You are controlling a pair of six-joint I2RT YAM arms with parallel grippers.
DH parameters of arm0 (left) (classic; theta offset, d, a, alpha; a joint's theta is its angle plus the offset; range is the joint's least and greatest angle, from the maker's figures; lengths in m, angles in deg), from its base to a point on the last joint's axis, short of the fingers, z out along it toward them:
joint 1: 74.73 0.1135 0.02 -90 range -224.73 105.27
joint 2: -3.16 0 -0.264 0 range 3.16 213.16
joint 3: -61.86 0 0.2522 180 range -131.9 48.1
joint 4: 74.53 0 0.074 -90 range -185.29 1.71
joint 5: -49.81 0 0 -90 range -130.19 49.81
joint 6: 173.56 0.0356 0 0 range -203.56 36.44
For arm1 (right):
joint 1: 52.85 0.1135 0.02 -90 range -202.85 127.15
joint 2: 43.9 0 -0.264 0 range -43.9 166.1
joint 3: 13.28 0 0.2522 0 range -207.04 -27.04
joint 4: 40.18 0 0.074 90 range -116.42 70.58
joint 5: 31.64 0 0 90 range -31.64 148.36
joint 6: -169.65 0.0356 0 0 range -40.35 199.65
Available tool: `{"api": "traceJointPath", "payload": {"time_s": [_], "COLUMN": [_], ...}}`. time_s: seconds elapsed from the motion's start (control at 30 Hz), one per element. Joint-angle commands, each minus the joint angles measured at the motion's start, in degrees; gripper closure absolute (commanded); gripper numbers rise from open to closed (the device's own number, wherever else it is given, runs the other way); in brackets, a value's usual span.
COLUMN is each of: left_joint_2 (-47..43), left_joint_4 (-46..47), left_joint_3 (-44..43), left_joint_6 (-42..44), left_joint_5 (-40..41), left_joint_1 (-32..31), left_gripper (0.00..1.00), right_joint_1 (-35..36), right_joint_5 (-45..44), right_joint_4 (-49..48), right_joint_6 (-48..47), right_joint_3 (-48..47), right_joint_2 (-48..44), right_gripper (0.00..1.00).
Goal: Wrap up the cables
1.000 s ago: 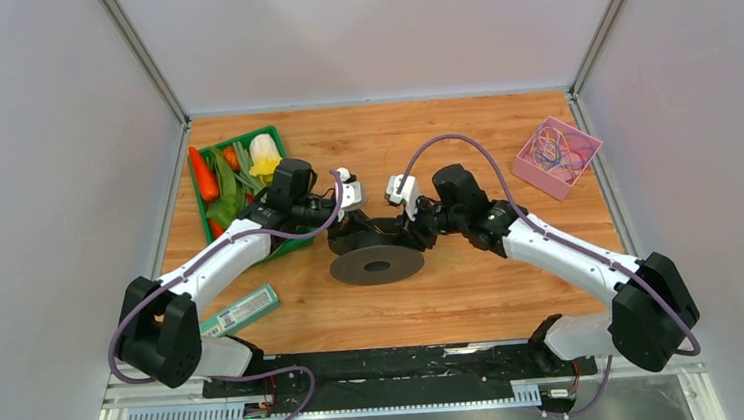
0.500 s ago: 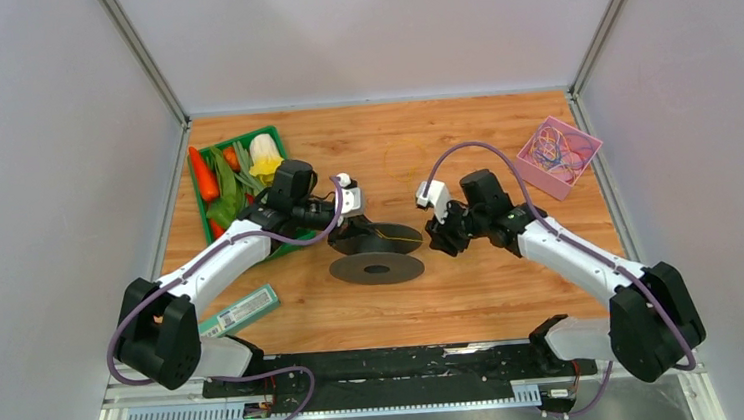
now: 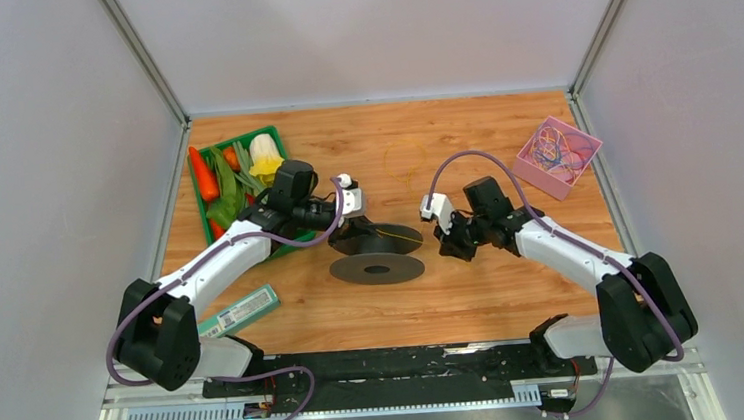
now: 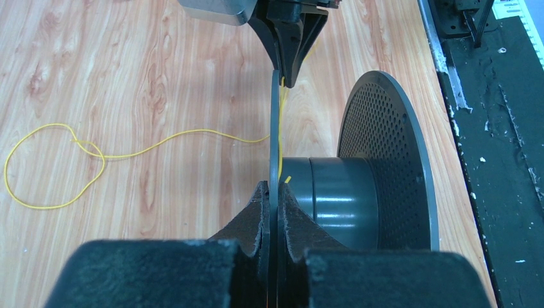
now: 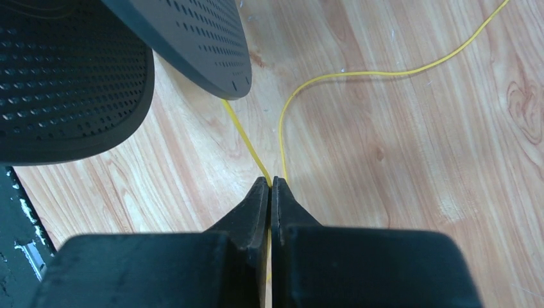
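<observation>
Green tray (image 3: 238, 137): it is placed at the far left of the table (image 3: 475, 297); a carrot (image 3: 204, 173) and other vegetables are held in it.
Small teal box (image 3: 240, 311): it is laid flat near the base of the left arm.
Left gripper (image 4: 276, 192): the fingers are clenched on the thin edge of one disc of the spool, which is seen between them from the side.
Spool (image 3: 377, 262): a dark reel with two perforated discs and a round hub, found in the middle of the table; both discs are upright.
Yellow cable (image 4: 186, 133): one end is seen at the hub, a short tight piece is stretched from the spool to the right gripper, and the rest is lying on the table in a loose loop farther back.
Right gripper (image 5: 271, 183): the fingertips are pressed together, and the yellow cable is grasped between them, just right of the spool.
Pink box (image 3: 536, 179): it is standing at the far right; the coloured cables (image 3: 559, 150) are kept inside in a tangle.
</observation>
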Motion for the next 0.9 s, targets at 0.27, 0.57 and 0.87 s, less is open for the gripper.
{"api": "traceJointPath", "payload": {"time_s": [0.27,0.57,0.87], "left_joint_2": [-2.10,-1.66,-5.35], "left_joint_4": [4.87,8.29,8.48], "left_joint_3": [1.73,1.73,-1.78], "left_joint_6": [-2.92,-6.43,-15.30], "left_joint_5": [1.65,2.17,2.79], "left_joint_1": [1.02,1.11,1.55], "left_gripper": [1.00,1.00,1.00], "right_joint_1": [-2.27,-2.44,-5.51], "right_joint_5": [0.62,1.59,2.38], "right_joint_4": [1.81,1.98,3.04], "right_joint_6": [-2.58,-1.44,3.47], "right_joint_3": [1.40,0.08,-3.43], "right_joint_2": [-2.10,-1.84,-1.48], "right_gripper": [1.00,1.00,0.45]}}
